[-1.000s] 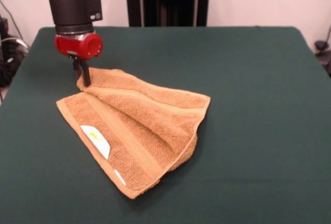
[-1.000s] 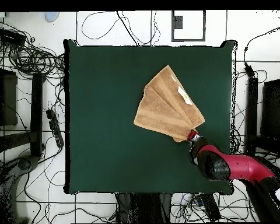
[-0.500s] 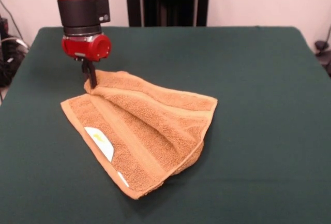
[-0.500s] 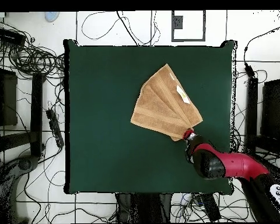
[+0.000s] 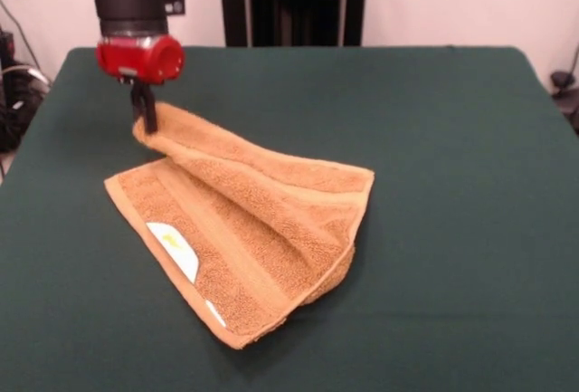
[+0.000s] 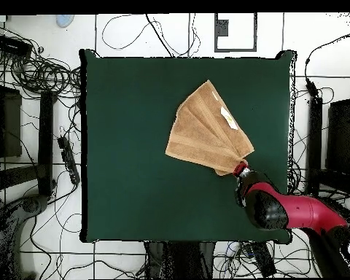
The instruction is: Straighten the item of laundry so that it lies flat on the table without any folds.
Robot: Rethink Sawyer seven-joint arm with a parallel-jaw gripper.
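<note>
While folded, towel (image 5: 262, 220) corner in pincer (image 5: 145, 119).

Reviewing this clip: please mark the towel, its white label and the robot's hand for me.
Towel (image 5: 271, 220): front view, on the folded upper layer's terry surface.
White label (image 5: 172, 245): front view, middle of the label on the lower layer.
Hand (image 5: 145, 113): front view, at its dark tips, gripping the towel's raised corner.

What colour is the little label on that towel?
White with yellow print, clearest in the front view: the small label on the orange-tan terry towel.
</note>
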